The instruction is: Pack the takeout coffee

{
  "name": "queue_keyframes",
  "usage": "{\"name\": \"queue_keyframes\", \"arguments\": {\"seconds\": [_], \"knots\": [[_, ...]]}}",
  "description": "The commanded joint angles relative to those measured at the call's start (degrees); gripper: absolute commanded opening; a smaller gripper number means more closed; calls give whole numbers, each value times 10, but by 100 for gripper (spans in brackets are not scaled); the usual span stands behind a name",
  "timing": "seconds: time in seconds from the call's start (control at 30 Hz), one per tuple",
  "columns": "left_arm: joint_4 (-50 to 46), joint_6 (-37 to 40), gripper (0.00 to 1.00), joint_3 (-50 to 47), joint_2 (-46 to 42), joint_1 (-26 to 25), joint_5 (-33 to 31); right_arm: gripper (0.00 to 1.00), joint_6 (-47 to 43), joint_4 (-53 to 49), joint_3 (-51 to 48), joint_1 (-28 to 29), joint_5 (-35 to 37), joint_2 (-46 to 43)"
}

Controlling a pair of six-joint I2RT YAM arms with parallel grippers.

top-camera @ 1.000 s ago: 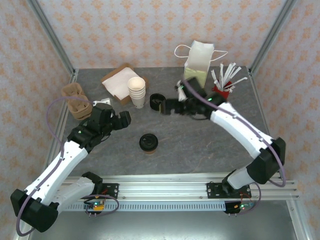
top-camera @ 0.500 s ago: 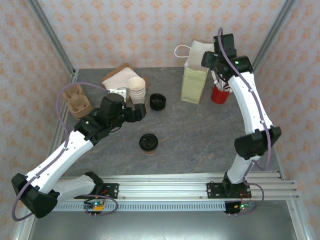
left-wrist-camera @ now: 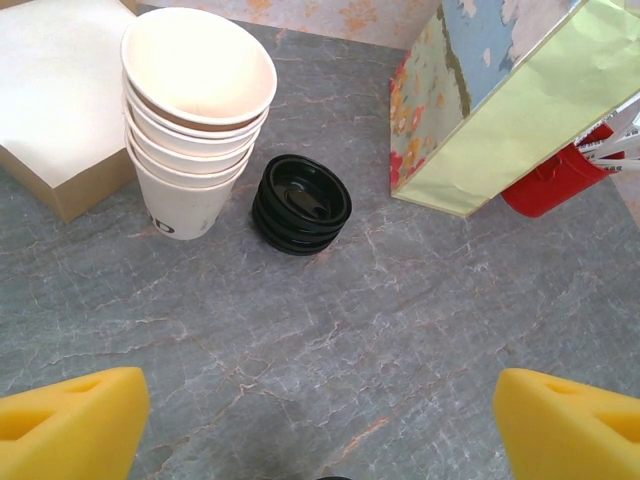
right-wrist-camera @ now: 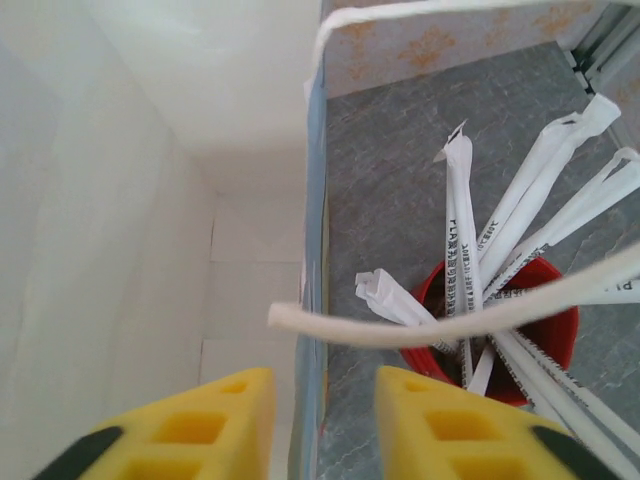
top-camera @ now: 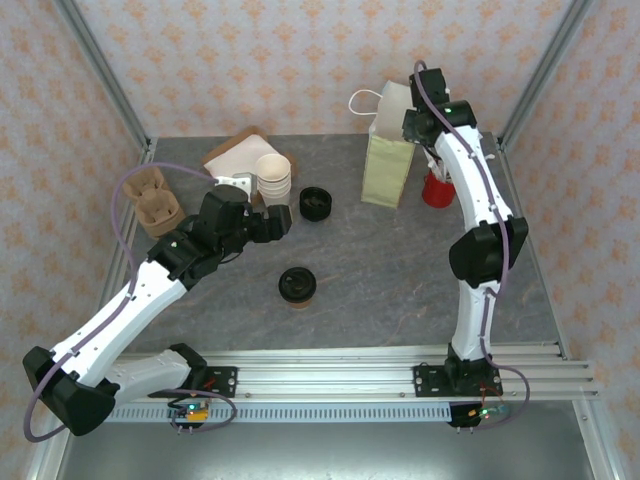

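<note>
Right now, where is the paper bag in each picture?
Top view: the paper bag stands at the back, right of middle.
Left wrist: the bag sits in the upper right corner.
Right wrist: the bag takes the left half, seen into its open mouth.
Shared landmark: the red cup beside it.

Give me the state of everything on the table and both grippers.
takeout coffee: upright, lid on, outside bag.
paper bag: standing, open-topped.
cup stack: upright, lidless.
loose lids: stacked.
straw cup: upright, holding wrapped straws.
left gripper: open, empty.
right gripper: jaws astride bag wall, not clamped.
</note>
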Motion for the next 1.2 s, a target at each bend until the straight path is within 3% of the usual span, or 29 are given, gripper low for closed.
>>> {"name": "queue_keyframes", "arguments": {"seconds": [0.0,0.17,0.37,0.73,0.97,1.07,1.17], "knots": [[-8,6,90,9,-14,-3,-22,25,-2,0,18,-6,-4,13],[-14,6,90,5,-19,-3,-33,9,-15,-13,22,-6,-27,10],[-28,15,90,2,-25,-3,-60,2,-17,-17,-62,-4,-101,-82],[-57,27,90,8,-42,17,-100,1,-48,-29,-350,63,-100,-328],[-64,26,90,12,-33,28,-96,0,-44,-8,-483,79,-200,-451],[-65,26,90,17,-26,31,-95,0,-47,13,-515,83,-253,-472],[-68,26,90,23,-19,33,-94,0,-56,17,-520,87,-259,-473]]}}
